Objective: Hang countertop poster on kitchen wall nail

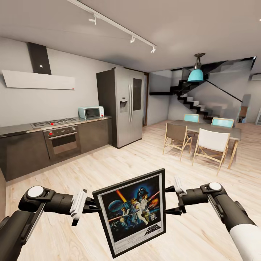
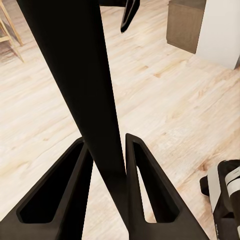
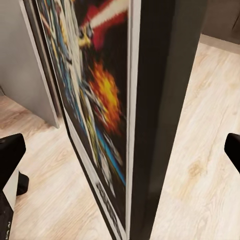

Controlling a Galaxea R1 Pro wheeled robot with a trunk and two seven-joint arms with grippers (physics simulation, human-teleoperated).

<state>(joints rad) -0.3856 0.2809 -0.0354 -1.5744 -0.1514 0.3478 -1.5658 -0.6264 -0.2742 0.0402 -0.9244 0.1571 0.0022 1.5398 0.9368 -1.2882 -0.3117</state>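
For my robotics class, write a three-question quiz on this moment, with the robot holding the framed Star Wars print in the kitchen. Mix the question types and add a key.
1. True or false: the poster lies flat on the kitchen countertop.
2. Multiple choice: which gripper is clamped on the poster's edge? A) the left gripper B) the right gripper, which stands wide open C) neither
3. Fill in: the teal microwave stands on the countertop beside the tall grey ____.

Key
1. False; it is held upright in the air over the wood floor.
2. A; its fingers pinch the black frame.
3. fridge
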